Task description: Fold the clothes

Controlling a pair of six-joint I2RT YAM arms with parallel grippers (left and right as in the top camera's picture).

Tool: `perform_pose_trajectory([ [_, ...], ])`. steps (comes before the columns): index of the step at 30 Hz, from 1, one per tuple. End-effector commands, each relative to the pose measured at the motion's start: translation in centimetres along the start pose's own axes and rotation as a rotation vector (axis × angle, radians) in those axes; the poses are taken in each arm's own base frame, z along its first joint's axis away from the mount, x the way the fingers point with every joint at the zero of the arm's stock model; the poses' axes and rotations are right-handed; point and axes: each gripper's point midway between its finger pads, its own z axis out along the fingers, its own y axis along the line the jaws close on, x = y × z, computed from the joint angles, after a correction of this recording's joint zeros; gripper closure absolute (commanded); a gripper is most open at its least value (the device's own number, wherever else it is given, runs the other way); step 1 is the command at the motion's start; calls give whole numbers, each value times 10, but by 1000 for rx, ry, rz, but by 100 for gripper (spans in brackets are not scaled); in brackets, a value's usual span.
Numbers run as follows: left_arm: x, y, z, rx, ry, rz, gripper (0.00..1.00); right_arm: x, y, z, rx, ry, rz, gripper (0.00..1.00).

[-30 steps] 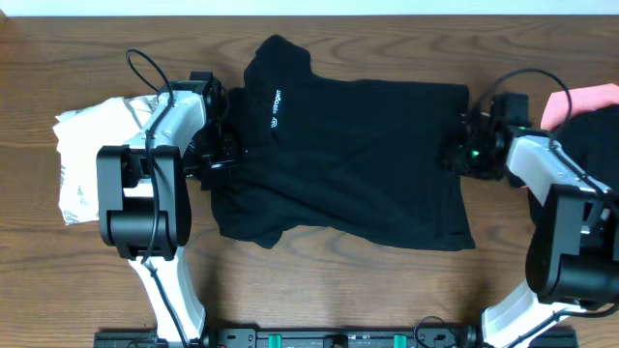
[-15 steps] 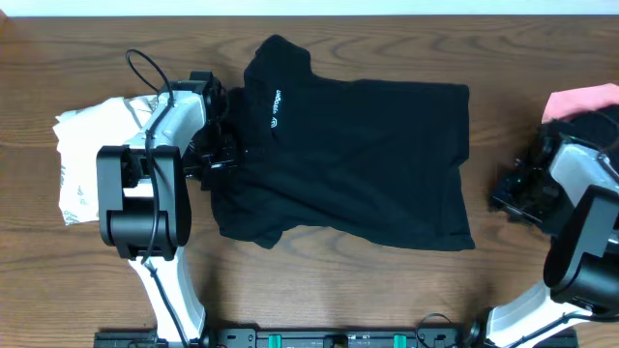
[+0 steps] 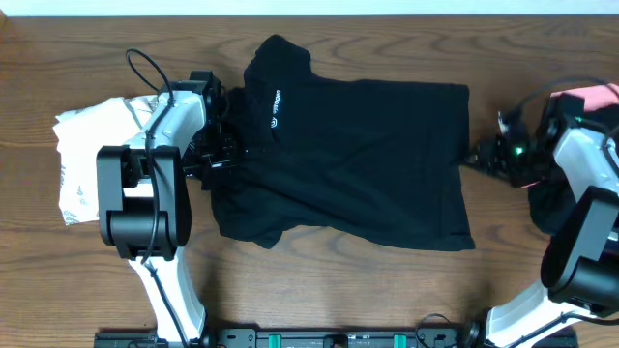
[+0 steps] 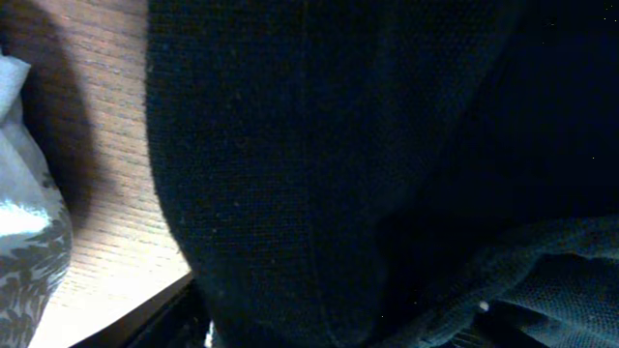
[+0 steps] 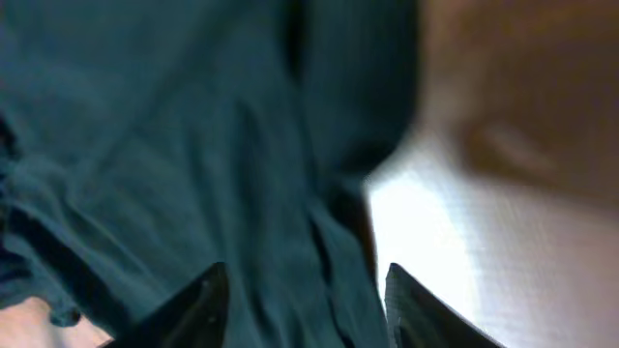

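A black short-sleeved shirt (image 3: 358,164) with a small white logo lies spread across the middle of the table. My left gripper (image 3: 222,147) sits at the shirt's left edge by the sleeve. In the left wrist view black fabric (image 4: 319,174) fills most of the frame and hides the jaws. My right gripper (image 3: 479,155) hovers just off the shirt's right edge. In the blurred right wrist view it (image 5: 305,309) is open, and its dark fingertips (image 5: 203,304) stand apart over dark cloth (image 5: 174,145).
A white, grey-printed garment (image 3: 87,159) lies left of the left arm. At the far right a pink piece (image 3: 585,97) and more dark clothes (image 3: 546,203) lie beside the right arm. Bare wooden table (image 3: 338,280) shows in front.
The right gripper swung away from the shirt's right edge toward the right pile, then came back close to that edge. The left arm and the shirt have not moved.
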Motion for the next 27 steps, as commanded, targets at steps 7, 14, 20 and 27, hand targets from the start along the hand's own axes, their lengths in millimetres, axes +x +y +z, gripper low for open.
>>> perform_pose_trajectory([
  [7,5,0,17,-13,28,7,31,-4,11,16,127,18,-112,40],
  [14,5,0,17,-14,27,7,31,-3,-21,8,312,8,-11,43],
  [20,5,0,17,-13,27,7,31,-1,-20,9,301,16,6,47],
  [27,5,0,17,-13,28,7,31,8,-21,21,284,20,40,50],
])
